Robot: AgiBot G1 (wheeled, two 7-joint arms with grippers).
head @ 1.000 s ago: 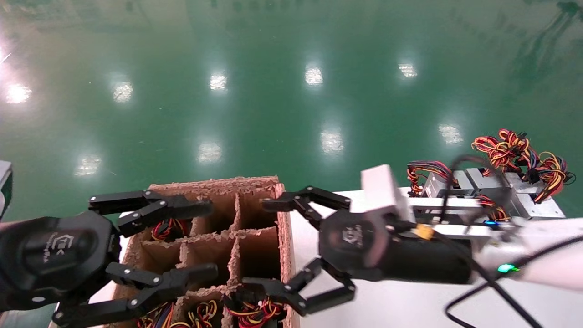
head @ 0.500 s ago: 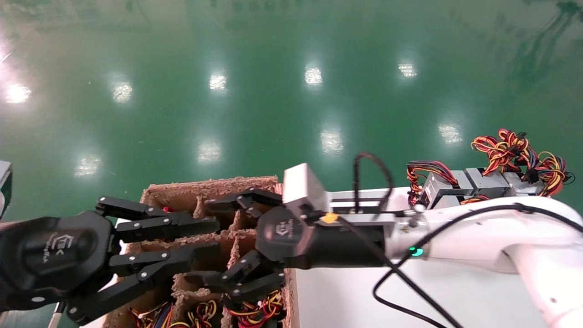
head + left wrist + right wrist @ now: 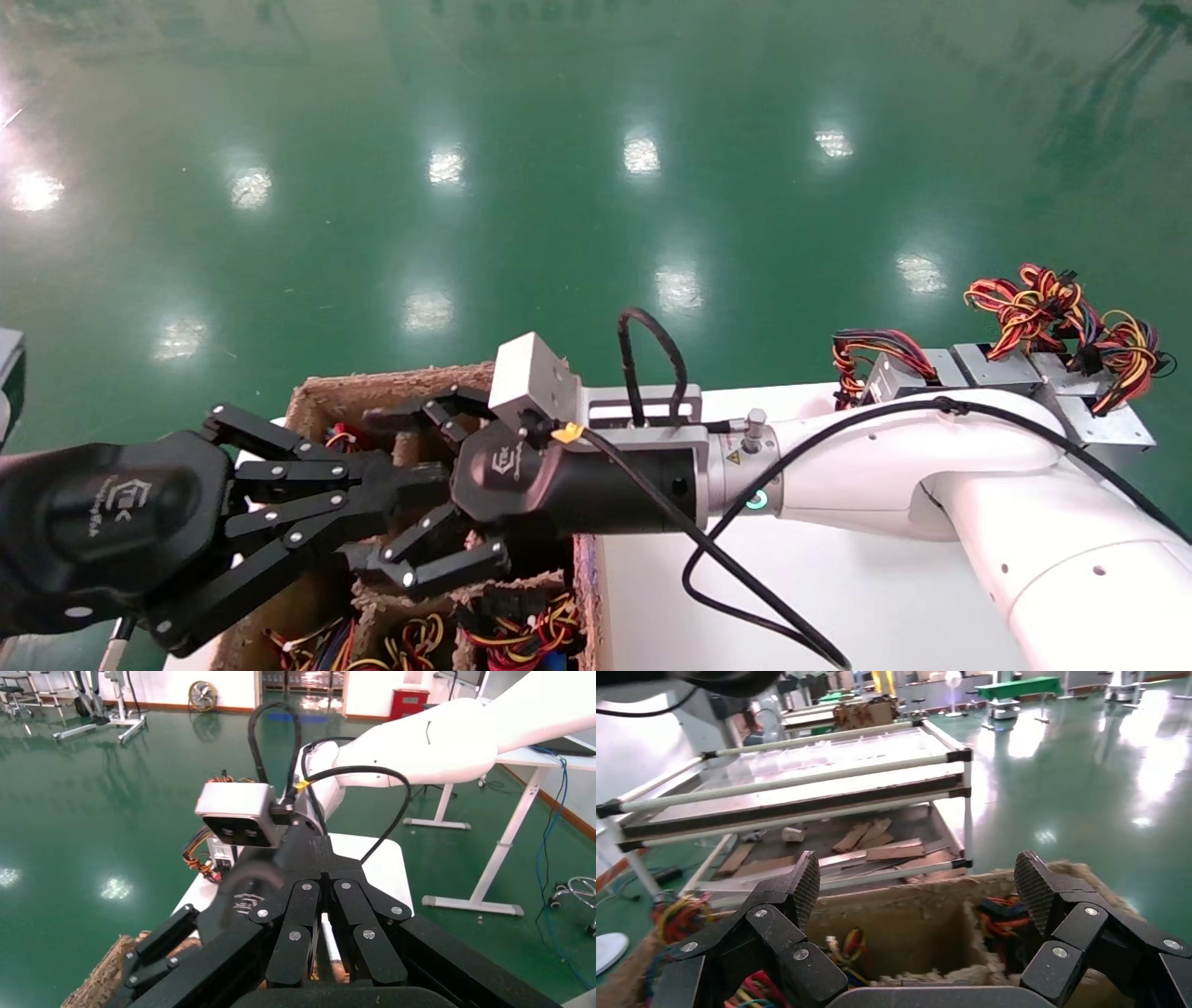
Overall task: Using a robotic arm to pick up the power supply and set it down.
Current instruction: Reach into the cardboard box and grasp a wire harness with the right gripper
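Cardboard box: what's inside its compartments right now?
Coloured wire bundles fill the cardboard box's near cells; both pincers, right open and left shut, cover the middle cells.

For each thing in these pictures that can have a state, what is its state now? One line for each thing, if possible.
right gripper: open, empty, over the box's cells.
left gripper: shut, empty, beside the right gripper.
cardboard box: open on top, divided into cells, some with wire bundles.
power supplies: resting in a row on the white table, wires bunched above them.
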